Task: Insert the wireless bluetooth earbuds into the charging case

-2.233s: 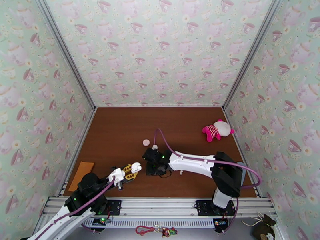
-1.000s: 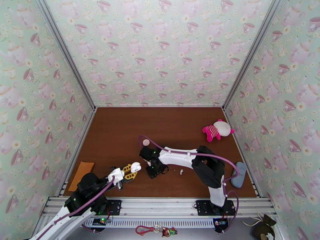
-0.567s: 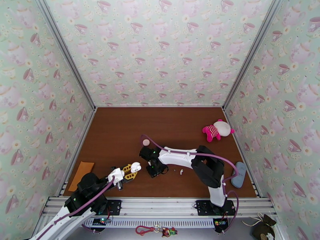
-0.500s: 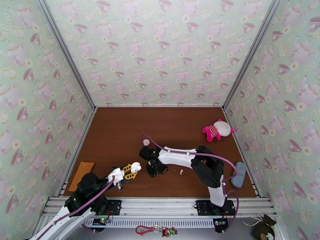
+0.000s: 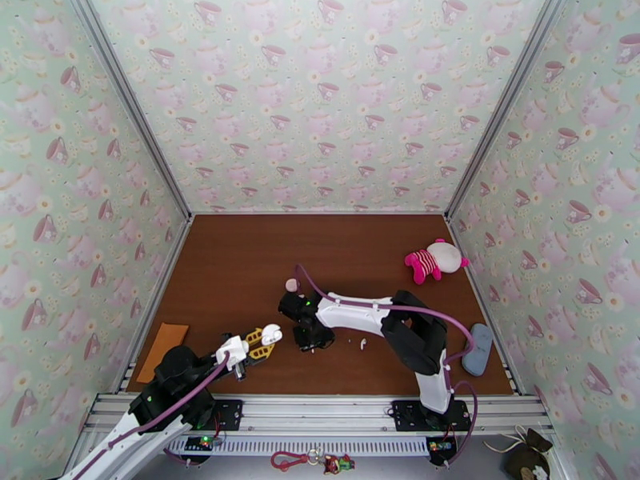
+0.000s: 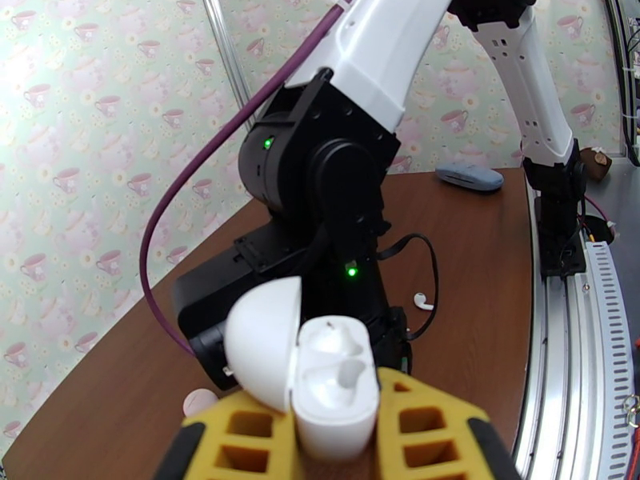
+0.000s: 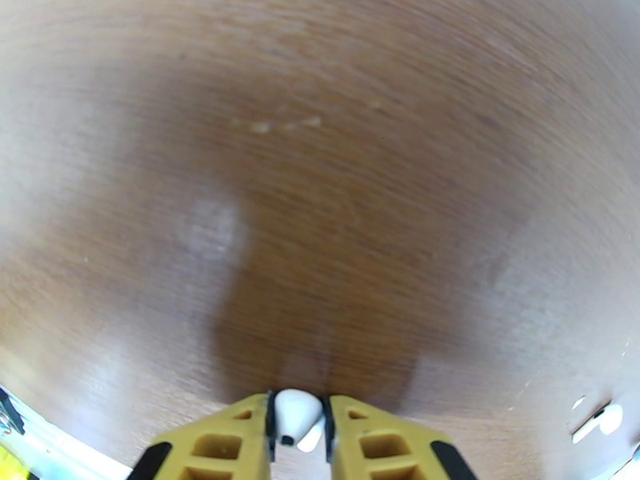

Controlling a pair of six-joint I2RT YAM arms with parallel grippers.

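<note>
My left gripper [image 6: 334, 432] is shut on the white charging case [image 6: 336, 386], held upright with its lid [image 6: 264, 342] flipped open to the left. Seen from above, that case [image 5: 271, 334] hangs near the table's front, left of centre. Just right of it my right gripper [image 7: 298, 410] points down at the table, its yellow fingers [image 7: 232, 442] shut on a small white earbud [image 7: 298, 418]. A second earbud [image 5: 362, 343] lies on the wood right of that wrist, and also appears in the left wrist view [image 6: 422, 300] and the right wrist view [image 7: 600, 420].
A pink and white plush toy [image 5: 434, 260] lies at the right. A grey-blue oval case [image 5: 478, 350] sits near the right edge. A small pale pink round thing [image 5: 292, 285] lies behind the right wrist. An orange card [image 5: 162, 346] is at the front left.
The right arm swung left and lowered, uncovering the loose earbud and the grey-blue case. Its fingers then closed on an earbud and it shifted slightly. The left arm kept still.
</note>
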